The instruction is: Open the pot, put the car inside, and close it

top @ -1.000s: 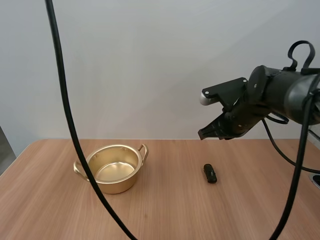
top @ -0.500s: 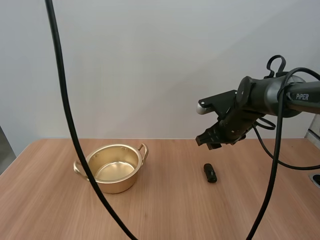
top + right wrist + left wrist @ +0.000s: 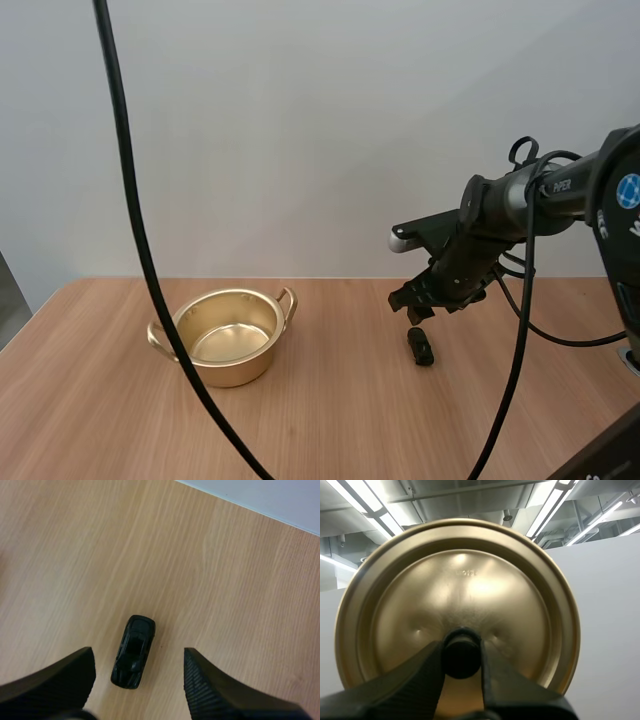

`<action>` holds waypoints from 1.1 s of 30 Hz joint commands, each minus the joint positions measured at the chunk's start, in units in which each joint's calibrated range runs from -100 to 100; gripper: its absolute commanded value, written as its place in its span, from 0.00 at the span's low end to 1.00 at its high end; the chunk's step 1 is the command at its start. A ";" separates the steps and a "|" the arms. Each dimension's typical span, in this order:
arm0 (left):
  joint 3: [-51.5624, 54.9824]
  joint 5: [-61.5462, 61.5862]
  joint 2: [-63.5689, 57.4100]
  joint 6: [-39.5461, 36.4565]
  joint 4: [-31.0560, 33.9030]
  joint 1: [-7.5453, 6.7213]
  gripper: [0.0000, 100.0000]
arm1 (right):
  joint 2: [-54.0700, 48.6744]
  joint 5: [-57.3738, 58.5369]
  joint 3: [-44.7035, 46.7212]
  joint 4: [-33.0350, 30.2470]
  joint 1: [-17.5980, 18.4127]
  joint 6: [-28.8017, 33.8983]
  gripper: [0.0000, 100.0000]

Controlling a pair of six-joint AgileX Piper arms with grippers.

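High view has, at the left of the frame, a round golden metal pot (image 3: pixel 236 372) with two loop handles. It stands open on the light wooden table (image 3: pixel 330 425), with a pale blank wall behind. Right of centre, a small black toy car (image 3: pixel 421 346) lies on the wood, well apart from the pot. Just above the car hangs the right gripper (image 3: pixel 412 306). Its black arm (image 3: pixel 520 195) reaches in from the right edge of the frame, stretched leftward and bent down at the wrist so that the fingers point at the table. From here the gripper looks near the car but not on it. Left wrist view adds what the high view lacks: the left gripper (image 3: pixel 461 654) holds a round golden metal lid (image 3: pixel 460 590), domed top face toward the camera, and its two black fingers (image 3: pixel 415 682) pinch the lid's black knob (image 3: pixel 462 660) between their tips. Right wrist view looks straight down between the right gripper's fingers (image 3: pixel 212 692), which stand spread wide, ribbed inner faces turned to each other. The car (image 3: pixel 133 651) lies on the wood grain between them, a little nearer one finger and touching neither.
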 commanded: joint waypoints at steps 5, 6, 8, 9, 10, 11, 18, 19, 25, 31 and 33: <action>-0.03 -0.32 0.18 0.89 0.03 -0.01 0.00 | -0.04 0.18 0.00 -0.26 0.01 -0.06 0.88; -0.03 -0.32 0.18 0.89 0.03 -0.01 0.00 | -0.04 0.35 0.00 -0.26 0.01 -0.06 0.88; -0.03 -0.50 0.18 0.89 0.03 -0.01 0.00 | -0.04 1.30 0.00 -0.26 0.01 -0.06 0.88; -0.03 -0.64 0.18 0.89 0.03 -0.01 0.00 | -0.04 1.70 0.00 -0.26 0.01 -0.06 0.88; -0.03 -0.64 0.18 0.89 0.03 -0.01 0.00 | -0.04 1.87 0.00 -0.26 0.01 -0.06 0.88; -0.03 -0.64 0.18 0.89 0.03 -0.01 0.00 | -0.04 2.06 0.00 -0.26 0.01 -0.06 0.88; -0.03 -0.60 0.06 0.89 0.03 -0.01 0.00 | -0.04 3.08 0.00 1.90 0.07 -0.43 0.88; -0.03 -0.60 0.06 0.89 0.03 -0.01 0.00 | -0.04 3.08 0.00 1.90 0.25 -0.43 0.88; -0.03 -0.60 0.06 0.89 0.03 -0.01 0.00 | 1.95 1.59 0.00 2.73 0.43 -1.49 0.88; -0.03 -0.60 0.06 0.89 0.03 -0.01 0.00 | 8.17 0.69 0.00 2.73 0.43 -1.49 0.87; -0.03 -0.60 0.06 0.89 0.03 -0.01 0.00 | 8.93 -0.88 0.00 2.73 0.43 -1.49 0.87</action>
